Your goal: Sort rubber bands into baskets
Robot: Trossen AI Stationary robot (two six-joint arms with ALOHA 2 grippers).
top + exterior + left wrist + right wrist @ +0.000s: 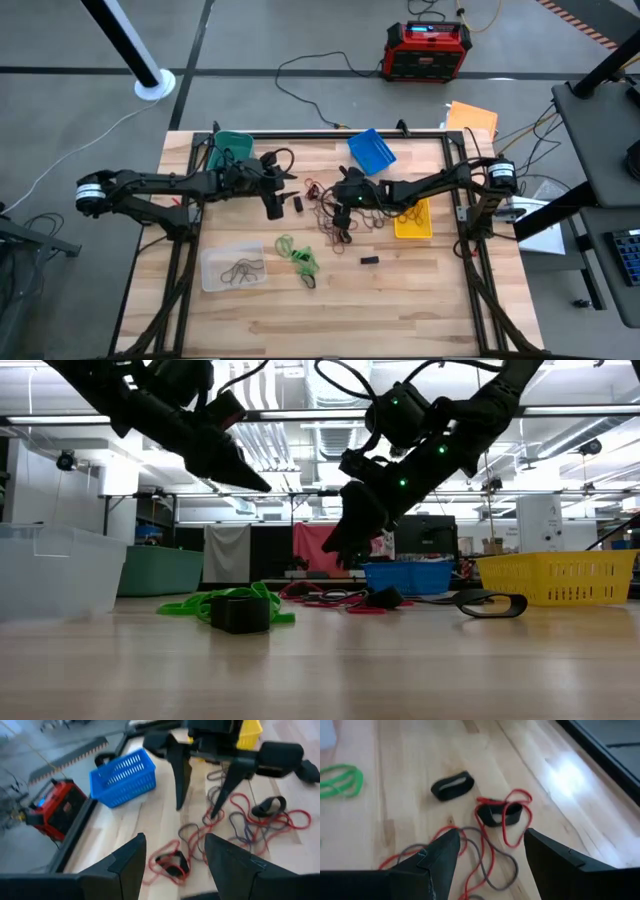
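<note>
Fingers spread on your right gripper (340,203), probably lined up to pinch the tangled rubber bands (345,215) mid-table; left gripper (275,207) gapes empty nearby.

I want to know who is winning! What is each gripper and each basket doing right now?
left gripper: open, empty, above the table.
right gripper: open, empty, over the red bands.
clear basket: holds dark bands.
yellow basket: holds bands.
blue basket: looks empty.
teal basket: contents unclear.
</note>
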